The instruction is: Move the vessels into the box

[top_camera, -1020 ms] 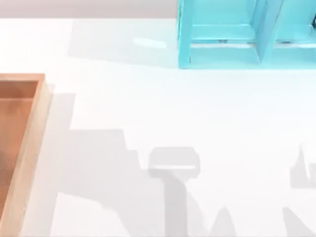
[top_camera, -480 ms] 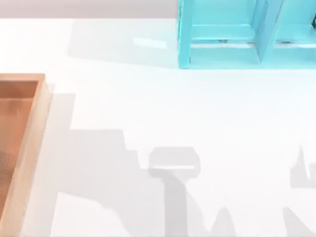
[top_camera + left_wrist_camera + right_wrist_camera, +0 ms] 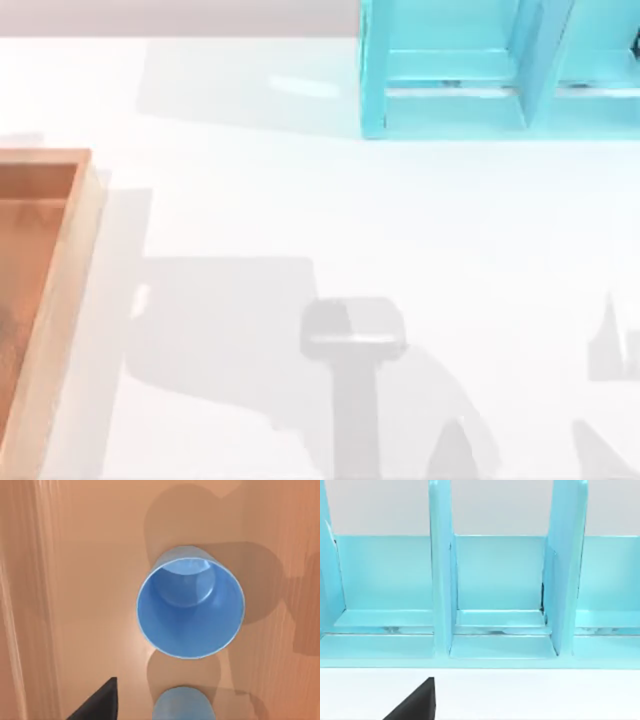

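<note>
Top view: the box [image 3: 45,270] lay at the table's left edge, the cyan frame [image 3: 500,70] far right. Left wrist view: both blue cups [image 3: 191,602] [image 3: 182,705] stood upright on the box floor, apparently delivered; the left gripper's opening could not be told. Right wrist view: the frame faced the right arm; its grip likewise unclear.

no readable text, no labels (anywhere)

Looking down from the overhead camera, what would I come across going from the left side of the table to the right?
The wooden box at the left edge → a bare stretch of white table crossed by shadows → the cyan shelf frame at the far right.
</note>
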Tool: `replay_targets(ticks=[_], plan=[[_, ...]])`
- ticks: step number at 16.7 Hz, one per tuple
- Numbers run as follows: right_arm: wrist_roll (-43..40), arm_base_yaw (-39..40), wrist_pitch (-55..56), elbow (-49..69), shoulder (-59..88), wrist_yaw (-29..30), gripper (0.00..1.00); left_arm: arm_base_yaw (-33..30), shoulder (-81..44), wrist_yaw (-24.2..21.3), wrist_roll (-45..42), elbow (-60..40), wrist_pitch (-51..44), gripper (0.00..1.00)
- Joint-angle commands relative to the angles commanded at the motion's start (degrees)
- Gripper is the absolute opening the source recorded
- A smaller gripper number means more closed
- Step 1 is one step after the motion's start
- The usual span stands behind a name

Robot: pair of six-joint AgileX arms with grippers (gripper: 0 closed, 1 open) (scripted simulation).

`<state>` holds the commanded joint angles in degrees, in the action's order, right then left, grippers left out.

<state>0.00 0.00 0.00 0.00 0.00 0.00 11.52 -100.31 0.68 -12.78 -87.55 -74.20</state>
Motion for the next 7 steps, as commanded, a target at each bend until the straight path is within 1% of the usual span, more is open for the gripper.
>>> replay_targets(ticks=[4, 7], plan=[[0.00, 0.00, 0.00, 0.00, 0.00, 0.00, 1.00, -0.22, -0.11, -0.06, 0.05, -8.99, -9.68, 1.00], [0.00, 0.00, 0.00, 0.00, 0.00, 0.00, 1.00, -0.31, -0.05, -0.06, 0.07, -10.96, -11.65, 1.00]])
